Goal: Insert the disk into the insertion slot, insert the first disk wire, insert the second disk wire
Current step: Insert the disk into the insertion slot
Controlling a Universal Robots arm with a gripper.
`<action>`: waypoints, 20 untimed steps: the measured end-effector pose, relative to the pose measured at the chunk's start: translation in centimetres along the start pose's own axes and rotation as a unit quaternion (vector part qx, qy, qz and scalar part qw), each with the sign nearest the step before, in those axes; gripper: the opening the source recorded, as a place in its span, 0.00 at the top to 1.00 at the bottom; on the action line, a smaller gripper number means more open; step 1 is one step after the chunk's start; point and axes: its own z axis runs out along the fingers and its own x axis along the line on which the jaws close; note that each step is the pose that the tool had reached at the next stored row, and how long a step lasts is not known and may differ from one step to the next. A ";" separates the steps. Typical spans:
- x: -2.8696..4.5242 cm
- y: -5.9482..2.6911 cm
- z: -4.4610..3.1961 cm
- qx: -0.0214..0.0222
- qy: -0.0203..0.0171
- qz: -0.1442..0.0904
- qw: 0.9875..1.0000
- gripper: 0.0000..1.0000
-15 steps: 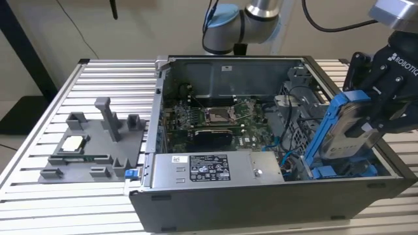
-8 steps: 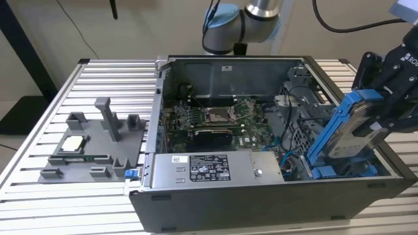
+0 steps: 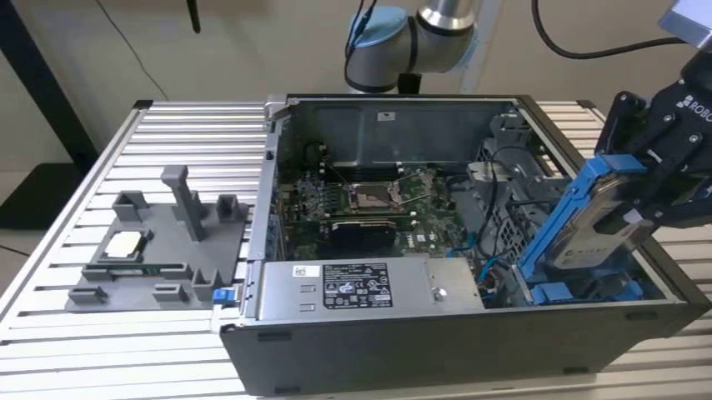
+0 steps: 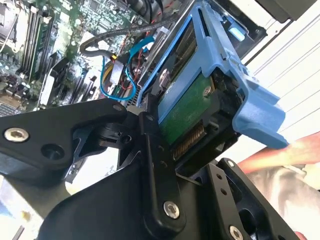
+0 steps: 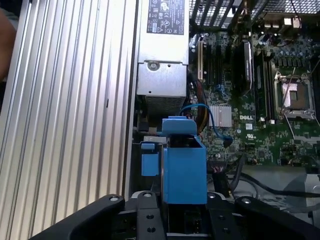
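The disk (image 3: 588,223) sits tilted, clamped in the tool (image 3: 643,200).

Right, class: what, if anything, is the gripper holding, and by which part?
The gripper holds the blue-framed disk, its jaws clamped near the disk's upper, connector end. The lower end tilts down toward the insertion slot.

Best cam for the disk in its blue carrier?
Exterior view: the grey metal disk in its blue plastic carrier shows at full length, tilted. Second wrist view shows its green circuit-board underside up close; first wrist view, the carrier's blue end.
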 end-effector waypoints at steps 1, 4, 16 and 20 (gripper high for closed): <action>-0.02 -0.07 0.06 0.000 -0.003 -0.001 1.000 0.67; -0.03 -0.40 0.16 0.000 -0.011 -0.003 1.000 0.67; -0.02 -0.68 0.45 -0.010 -0.012 -0.002 1.000 0.59; -0.15 -0.47 -0.37 -0.013 -0.012 -0.002 1.000 0.59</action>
